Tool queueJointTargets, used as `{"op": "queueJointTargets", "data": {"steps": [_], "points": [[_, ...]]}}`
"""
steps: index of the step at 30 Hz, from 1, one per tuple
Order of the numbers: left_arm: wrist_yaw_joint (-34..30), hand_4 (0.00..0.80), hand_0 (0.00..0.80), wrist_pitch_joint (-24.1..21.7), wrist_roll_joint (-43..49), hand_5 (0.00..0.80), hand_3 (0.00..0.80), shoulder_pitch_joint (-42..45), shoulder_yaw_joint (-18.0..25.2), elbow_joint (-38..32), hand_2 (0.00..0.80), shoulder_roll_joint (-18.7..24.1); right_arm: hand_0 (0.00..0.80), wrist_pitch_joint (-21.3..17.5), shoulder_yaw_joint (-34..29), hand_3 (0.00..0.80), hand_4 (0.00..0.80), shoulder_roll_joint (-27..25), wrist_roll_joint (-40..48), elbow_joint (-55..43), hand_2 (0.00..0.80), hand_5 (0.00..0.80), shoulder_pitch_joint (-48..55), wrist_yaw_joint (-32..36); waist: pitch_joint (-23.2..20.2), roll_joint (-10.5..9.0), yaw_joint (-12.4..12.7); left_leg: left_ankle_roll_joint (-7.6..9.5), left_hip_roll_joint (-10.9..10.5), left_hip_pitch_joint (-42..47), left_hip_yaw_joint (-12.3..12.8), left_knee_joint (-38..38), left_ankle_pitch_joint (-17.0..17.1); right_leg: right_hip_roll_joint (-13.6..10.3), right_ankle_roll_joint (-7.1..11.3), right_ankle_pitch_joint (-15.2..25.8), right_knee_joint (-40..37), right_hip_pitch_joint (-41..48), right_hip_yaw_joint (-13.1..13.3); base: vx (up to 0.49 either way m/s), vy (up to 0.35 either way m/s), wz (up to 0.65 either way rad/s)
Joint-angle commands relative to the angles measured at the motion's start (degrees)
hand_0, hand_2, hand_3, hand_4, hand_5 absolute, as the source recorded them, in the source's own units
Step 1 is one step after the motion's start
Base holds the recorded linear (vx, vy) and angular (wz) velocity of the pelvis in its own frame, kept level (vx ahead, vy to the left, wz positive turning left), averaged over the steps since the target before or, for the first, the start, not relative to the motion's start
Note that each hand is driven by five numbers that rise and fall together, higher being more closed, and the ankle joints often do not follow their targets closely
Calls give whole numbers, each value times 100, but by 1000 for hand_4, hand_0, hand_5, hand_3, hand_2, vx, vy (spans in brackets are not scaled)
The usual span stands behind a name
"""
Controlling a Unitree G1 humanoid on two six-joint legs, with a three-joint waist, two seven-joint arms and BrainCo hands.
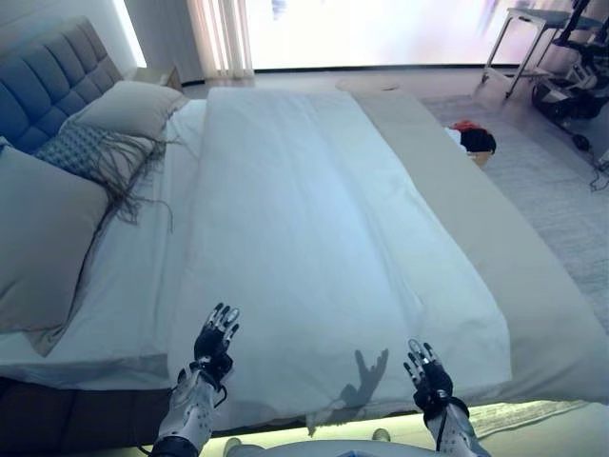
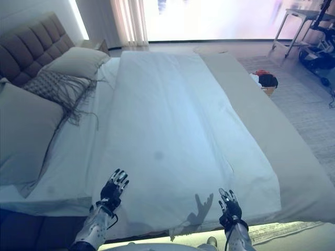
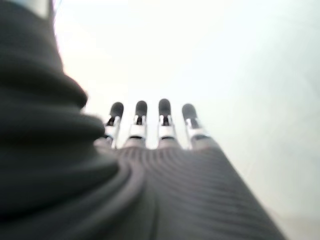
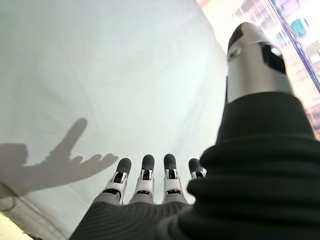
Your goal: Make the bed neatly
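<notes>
A white duvet [image 1: 314, 228] lies spread flat over the bed, its near edge close to the bed's side in front of me. My left hand [image 1: 215, 345] is open, fingers straight, over the duvet's near left corner; it also shows in the left wrist view [image 3: 150, 130]. My right hand [image 1: 428, 373] is open, fingers straight, over the duvet's near right edge; it also shows in the right wrist view [image 4: 150, 180]. Neither hand holds anything. Pillows [image 1: 43, 238] and a fringed cushion [image 1: 90, 152] lie by the grey headboard [image 1: 48, 86] at the left.
A beige bed sheet [image 1: 495, 248] shows beyond the duvet on the right. A basket of clothes [image 1: 473, 141] stands on the floor past the bed. A metal stand [image 1: 533, 33] and equipment are at the far right. Curtains [image 1: 221, 36] hang by the bright window.
</notes>
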Motion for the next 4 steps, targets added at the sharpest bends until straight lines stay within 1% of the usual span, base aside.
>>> {"op": "queueJointTargets", "data": {"steps": [1, 2, 4], "points": [[-200, 0, 0, 40, 70, 0, 0, -156, -25, -217, 0, 300, 0, -41, -59, 0, 0, 23, -42, -536, 0, 0, -38, 128, 155, -107, 114, 492, -61, -74, -32, 32, 410, -155, -22, 26, 181, 323, -158, 51, -12, 1], [-182, 0, 0, 111, 13, 0, 0, -119, 13, -242, 0, 306, 0, -38, -68, 0, 0, 35, 17, -528, 0, 0, -13, 102, 152, -106, 119, 492, -60, -68, -36, 39, 408, -163, -17, 15, 197, 322, -145, 60, -20, 1], [-118, 0, 0, 189, 181, 0, 0, -28, 68, -234, 0, 339, 0, -12, -110, 0, 0, 39, 93, -470, 0, 0, 12, 60, 157, -104, 127, 496, -54, -58, -43, 105, 379, -179, -18, -23, 265, 312, -105, 15, -10, 0]]}}
